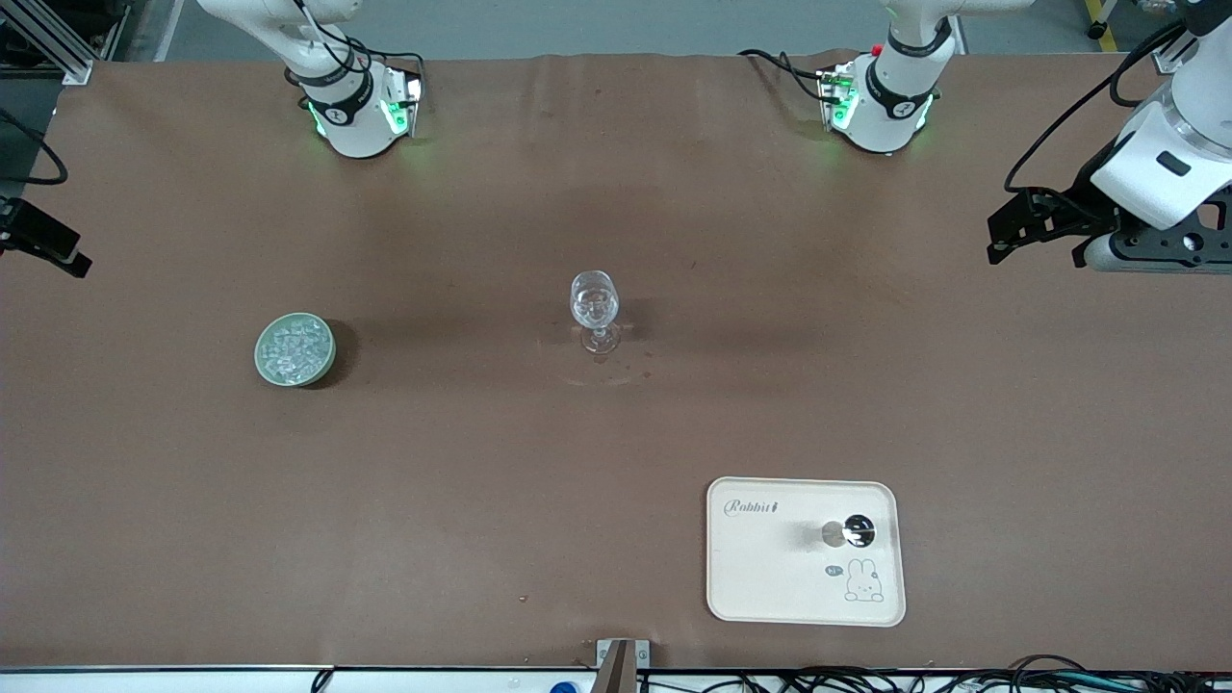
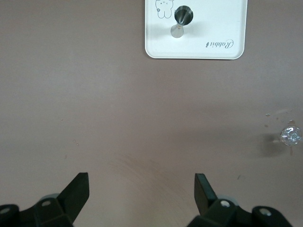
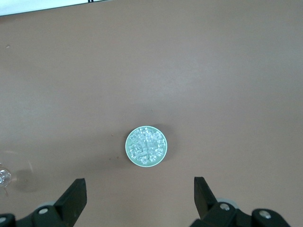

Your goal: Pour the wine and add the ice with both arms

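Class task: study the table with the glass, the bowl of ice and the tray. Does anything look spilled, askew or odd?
Small droplets and a faint ring mark dot the cloth beside the wine glass, like a minor spill. The ice sits in its bowl; the tray lies flat.

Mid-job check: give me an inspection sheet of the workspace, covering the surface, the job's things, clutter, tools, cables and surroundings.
Surface: brown table cover, with faint marks around the glass foot.
Job's things: ice heaped in a green bowl toward the right arm's end; wine glass upright mid-table; cream rabbit tray nearer the front camera, carrying a small metal jigger. No bottle in view.
Clutter: nothing seen.
Tools: left tool open, empty, over bare table at the left arm's end; right tool open, empty, over the table near the bowl. Both arms wait.
Cables: black cables at both bases and along the front edge.
Surroundings: aluminium framing and grey floor past the table.
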Controlling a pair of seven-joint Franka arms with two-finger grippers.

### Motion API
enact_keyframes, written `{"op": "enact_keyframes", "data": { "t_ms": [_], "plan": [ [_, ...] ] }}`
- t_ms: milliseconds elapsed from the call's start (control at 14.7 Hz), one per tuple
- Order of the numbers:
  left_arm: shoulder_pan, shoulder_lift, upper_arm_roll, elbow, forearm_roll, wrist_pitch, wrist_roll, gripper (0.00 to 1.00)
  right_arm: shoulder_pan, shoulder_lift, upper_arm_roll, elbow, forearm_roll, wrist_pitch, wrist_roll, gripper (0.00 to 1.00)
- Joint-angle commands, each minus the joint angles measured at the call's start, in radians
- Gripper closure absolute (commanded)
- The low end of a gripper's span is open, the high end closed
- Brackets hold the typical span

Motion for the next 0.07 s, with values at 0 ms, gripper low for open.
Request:
{"op": "enact_keyframes", "data": {
  "t_ms": [0],
  "plan": [
    [-0.01,-0.013,0.006,-0.002,0.021,-0.016,-0.005,0.02,-0.003,0.004,-0.004,0.012,0.004,-0.011,-0.015,0.0]
  ]
}}
